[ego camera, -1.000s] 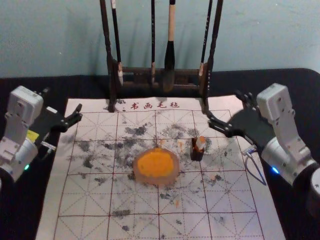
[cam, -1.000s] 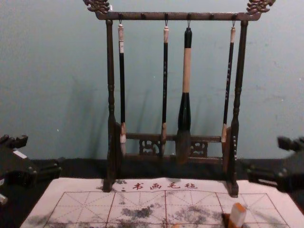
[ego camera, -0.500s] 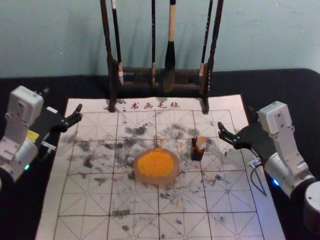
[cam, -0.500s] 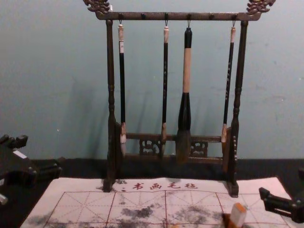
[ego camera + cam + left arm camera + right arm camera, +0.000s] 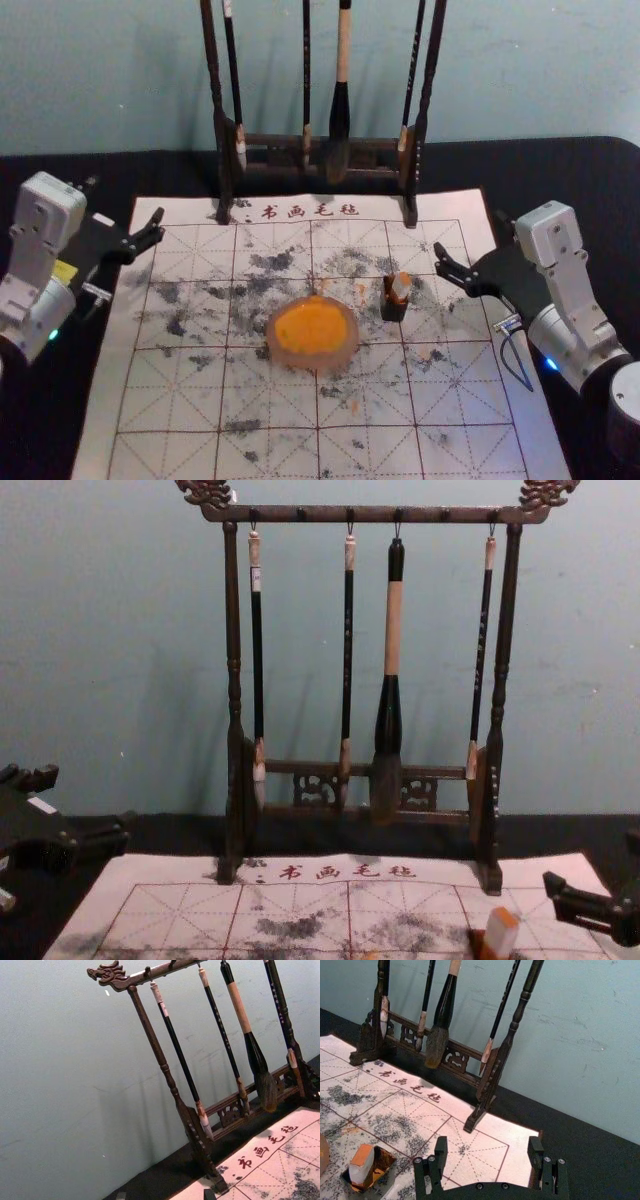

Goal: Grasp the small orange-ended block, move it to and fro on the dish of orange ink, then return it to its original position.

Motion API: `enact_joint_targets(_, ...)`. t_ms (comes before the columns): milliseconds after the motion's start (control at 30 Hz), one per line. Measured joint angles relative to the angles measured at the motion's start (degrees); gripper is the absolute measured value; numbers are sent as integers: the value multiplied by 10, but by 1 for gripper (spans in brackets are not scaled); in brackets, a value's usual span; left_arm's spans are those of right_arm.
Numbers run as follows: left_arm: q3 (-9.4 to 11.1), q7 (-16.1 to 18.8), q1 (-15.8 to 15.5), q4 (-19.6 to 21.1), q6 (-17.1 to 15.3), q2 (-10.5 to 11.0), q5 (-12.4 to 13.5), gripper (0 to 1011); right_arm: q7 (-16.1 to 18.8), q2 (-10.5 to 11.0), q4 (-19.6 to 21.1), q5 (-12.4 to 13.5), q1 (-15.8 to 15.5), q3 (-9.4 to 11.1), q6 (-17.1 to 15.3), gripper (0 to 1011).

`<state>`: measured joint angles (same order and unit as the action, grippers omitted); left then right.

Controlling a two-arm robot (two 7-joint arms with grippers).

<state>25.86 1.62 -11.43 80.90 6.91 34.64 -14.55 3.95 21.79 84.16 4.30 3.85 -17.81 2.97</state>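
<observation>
One dish of orange ink [image 5: 312, 362] rests nearest; the orange-ended block [image 5: 401, 287] stands in its dark holder [image 5: 393, 311] just beyond. Approach step in hand, presumably: advance the right gripper [image 5: 487, 1140], right of the holder, pincer apart and unloaded, then grasp. Left gripper [image 5: 125, 199], parked left, is spread. Mat [image 5: 275, 400] bears the heading [image 5: 310, 211] 书画毛毡

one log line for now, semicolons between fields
right gripper: open, empty; left gripper: open, parked; orange-ended block: in holder; ink dish: left of holder

Before me the black surface [image 5: 530, 160] carries a gridded white mat [image 5: 165, 455], lower centre, and a dark rack [image 5: 275, 141], upper centre
</observation>
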Motion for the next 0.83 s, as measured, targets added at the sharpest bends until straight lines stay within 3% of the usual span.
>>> enact_joint_targets(833,0,0,0,0,0,0,0,1001,1,1,2,0,0,-1,-1,1002)
